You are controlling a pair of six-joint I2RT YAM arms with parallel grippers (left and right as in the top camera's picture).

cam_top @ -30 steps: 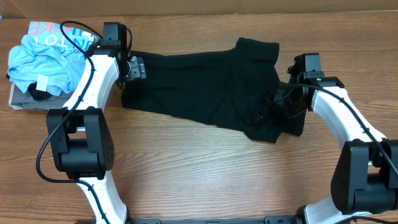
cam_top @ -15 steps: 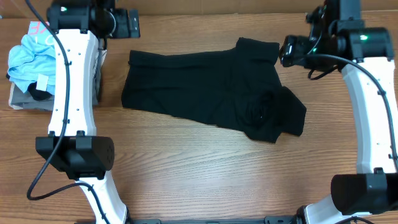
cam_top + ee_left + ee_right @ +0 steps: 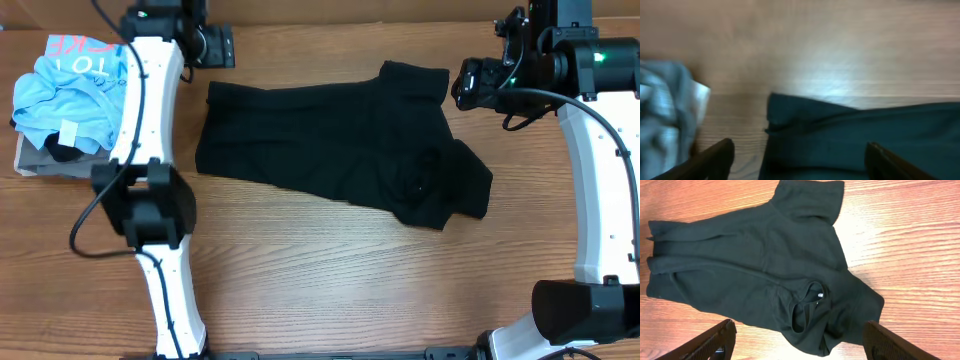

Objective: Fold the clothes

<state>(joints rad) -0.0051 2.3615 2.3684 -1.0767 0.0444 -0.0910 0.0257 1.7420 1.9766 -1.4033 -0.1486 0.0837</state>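
The clothes (image 3: pixel 340 150), one black garment, lie spread and rumpled across the middle of the table, with one end bunched at the right. My left gripper (image 3: pixel 215 45) hangs raised beyond the garment's far left corner, open and empty. The left wrist view is blurred; the black cloth (image 3: pixel 865 135) shows below the spread fingers (image 3: pixel 715 160). My right gripper (image 3: pixel 470 82) hangs raised off the garment's far right corner, open and empty. The right wrist view takes in the whole garment (image 3: pixel 755 265) and its small white label (image 3: pixel 819 295), well below the spread fingers (image 3: pixel 890 342).
A light blue printed T-shirt (image 3: pixel 70 90) lies crumpled on a folded grey-tan garment (image 3: pixel 35 160) at the far left of the table. In the left wrist view the light blue shirt (image 3: pixel 660 110) shows at the left edge. Bare wood surrounds the black garment.
Both grippers were down at the garment's two ends a second ago; both have lifted away to the far side. The right gripper opened and let go of the cloth.
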